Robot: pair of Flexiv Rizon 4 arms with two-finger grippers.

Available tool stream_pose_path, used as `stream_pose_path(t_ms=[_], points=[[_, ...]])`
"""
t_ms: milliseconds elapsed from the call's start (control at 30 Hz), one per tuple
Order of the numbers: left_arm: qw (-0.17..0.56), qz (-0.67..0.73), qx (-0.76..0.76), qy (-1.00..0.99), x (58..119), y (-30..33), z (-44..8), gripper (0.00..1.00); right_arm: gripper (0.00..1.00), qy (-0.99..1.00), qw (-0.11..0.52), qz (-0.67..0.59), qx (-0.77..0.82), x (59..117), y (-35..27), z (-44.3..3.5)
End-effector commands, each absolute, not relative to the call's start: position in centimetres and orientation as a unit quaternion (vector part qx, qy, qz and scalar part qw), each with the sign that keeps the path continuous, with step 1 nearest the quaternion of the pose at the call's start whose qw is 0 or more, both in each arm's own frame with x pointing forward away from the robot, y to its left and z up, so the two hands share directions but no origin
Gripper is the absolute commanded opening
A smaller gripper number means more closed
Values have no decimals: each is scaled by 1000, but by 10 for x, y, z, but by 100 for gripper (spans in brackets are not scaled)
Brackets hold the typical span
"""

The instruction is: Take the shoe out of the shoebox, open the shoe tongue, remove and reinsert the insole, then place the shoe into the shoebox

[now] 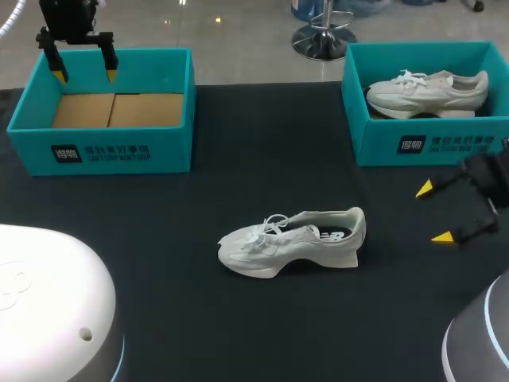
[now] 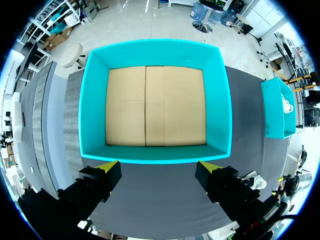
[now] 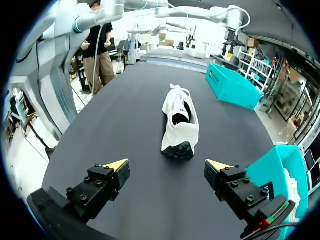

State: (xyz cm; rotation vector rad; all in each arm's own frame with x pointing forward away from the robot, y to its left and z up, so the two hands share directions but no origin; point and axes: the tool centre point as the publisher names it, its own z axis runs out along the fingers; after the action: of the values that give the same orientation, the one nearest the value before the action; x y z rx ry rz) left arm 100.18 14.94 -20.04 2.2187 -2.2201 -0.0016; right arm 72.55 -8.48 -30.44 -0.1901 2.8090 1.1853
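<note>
A white shoe (image 1: 293, 240) lies on its sole in the middle of the black table, toe to the left; the right wrist view shows this shoe (image 3: 180, 122) ahead of the fingers, heel nearest. My right gripper (image 1: 439, 212) stands open to the right of the heel, apart from it, as the right gripper (image 3: 167, 166) shows with nothing between its fingers. An empty teal shoebox (image 1: 107, 107) with a cardboard floor sits at the back left. My left gripper (image 1: 83, 73) hangs open above this shoebox (image 2: 155, 102), and the left gripper (image 2: 156, 165) is over its near wall.
A second teal shoebox (image 1: 433, 127) at the back right holds another white shoe (image 1: 429, 91). It stands close behind my right arm. That box (image 3: 277, 172) also shows beside the right gripper.
</note>
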Motion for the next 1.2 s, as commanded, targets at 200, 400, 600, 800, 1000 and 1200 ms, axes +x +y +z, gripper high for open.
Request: stream_pose_path(t_ms=[200,400,600,800,1000,1200], points=[[1,-1,707,-707,1001,149,-200,100,100,878,26,475,-52,734,-74,-332],[1,-1,707,-707,1001,149,-200,100,100,876,15,480,-40,738,-73,-345],[1,-1,707,-707,1001,149,-200,100,100,874,18,485,-29,744,-72,-352],[1,-1,707,-707,1001,149,-200,100,100,870,28,492,-21,753,-76,-358],[1,-1,707,-707,1001,149,-200,100,100,876,28,481,1,756,-81,-359],[1,-1,707,-707,1001,149,-200,100,100,876,28,481,1,756,-81,-359]])
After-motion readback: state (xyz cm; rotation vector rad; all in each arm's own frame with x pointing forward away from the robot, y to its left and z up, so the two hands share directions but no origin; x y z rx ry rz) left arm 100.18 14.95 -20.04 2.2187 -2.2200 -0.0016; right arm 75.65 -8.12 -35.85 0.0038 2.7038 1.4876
